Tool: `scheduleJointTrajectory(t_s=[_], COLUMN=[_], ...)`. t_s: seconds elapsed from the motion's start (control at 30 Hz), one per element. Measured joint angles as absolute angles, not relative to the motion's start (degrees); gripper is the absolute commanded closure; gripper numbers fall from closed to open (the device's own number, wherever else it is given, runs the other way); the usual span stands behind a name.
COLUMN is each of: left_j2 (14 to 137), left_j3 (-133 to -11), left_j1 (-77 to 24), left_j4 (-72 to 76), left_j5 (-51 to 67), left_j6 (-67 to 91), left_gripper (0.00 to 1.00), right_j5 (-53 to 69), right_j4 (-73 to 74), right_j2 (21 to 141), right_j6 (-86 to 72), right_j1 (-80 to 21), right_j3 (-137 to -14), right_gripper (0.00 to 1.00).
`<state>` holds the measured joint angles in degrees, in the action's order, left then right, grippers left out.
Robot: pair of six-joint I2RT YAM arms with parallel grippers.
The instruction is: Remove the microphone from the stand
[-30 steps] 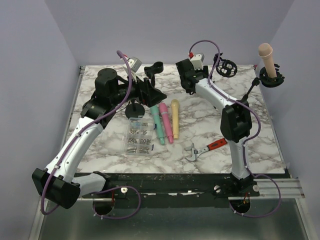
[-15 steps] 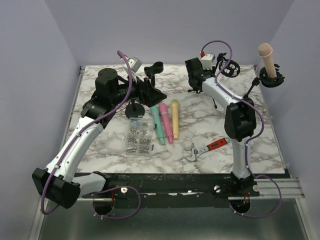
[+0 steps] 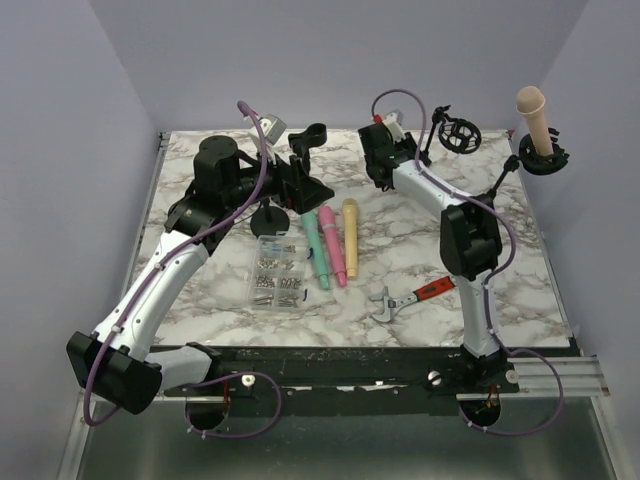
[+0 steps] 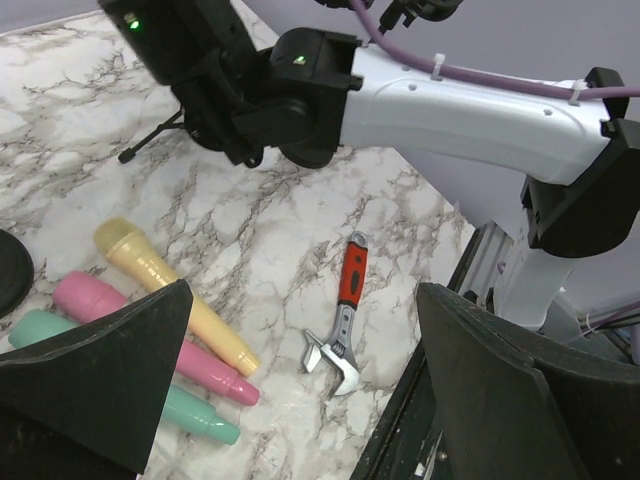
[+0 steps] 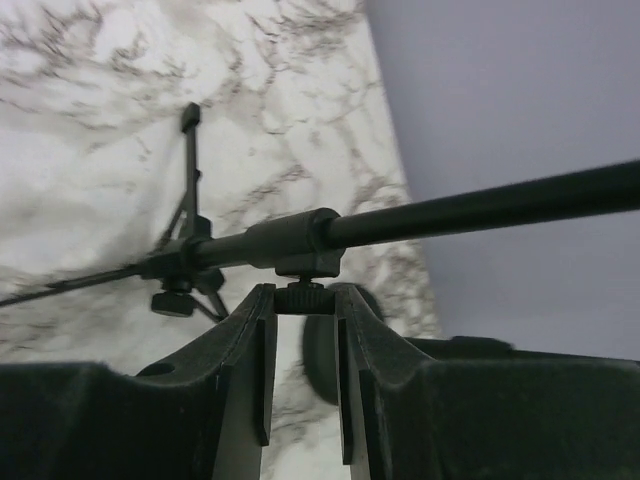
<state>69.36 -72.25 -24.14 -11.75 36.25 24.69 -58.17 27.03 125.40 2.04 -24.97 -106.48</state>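
Pinching the small knob [image 5: 305, 293] under a black stand pole [image 5: 450, 212] with the right gripper [image 5: 303, 303], fingers narrow and tight on it. Well off to that gripper's right, standing upright in a black holder [image 3: 544, 160]: the beige microphone [image 3: 531, 112]. Spread wide and gripping nothing, far to the microphone's left: the left gripper [image 4: 300, 390].

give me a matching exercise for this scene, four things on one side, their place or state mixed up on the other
1 wrench
2 beige microphone
3 left gripper
4 right gripper

A shut on the stand knob
B lying flat on the table
C open, empty
D upright in a holder, far right

Pairs: 1-B, 2-D, 3-C, 4-A
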Motion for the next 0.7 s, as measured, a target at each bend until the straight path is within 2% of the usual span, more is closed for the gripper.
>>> scheduleJointTrajectory(t_s=[0.13,0.37,0.4,0.57,0.7], left_j2=[69.7,69.8,69.8,69.8,69.8], left_j3=[-72.2,-72.2,-72.2,-72.2,-72.2], left_j1=[-24.1,-24.1,-24.1,-24.1,-24.1], left_j4=[-11.7,-11.7,-11.7,-11.7,-11.7], left_j5=[36.2,36.2,36.2,36.2,36.2], left_j6=[24.7,24.7,24.7,24.7,24.7], left_gripper=[0.02,0.01,0.01,0.01,0.02], right_j5=[-64.8,-64.9,-64.9,-64.9,-64.3], right_j4=[22.1,18.2,17.8,16.6,17.0], right_j2=[128.2,128.2,128.2,128.2,128.2], right_j6=[17.0,28.6,29.4,31.9,30.6], right_j1=[-27.0,-27.5,-27.5,-27.5,-27.7], right_j3=[-105.7,-103.8,-103.7,-103.5,-103.5], right_gripper=[0.99,0.99,0.96,0.65,0.52])
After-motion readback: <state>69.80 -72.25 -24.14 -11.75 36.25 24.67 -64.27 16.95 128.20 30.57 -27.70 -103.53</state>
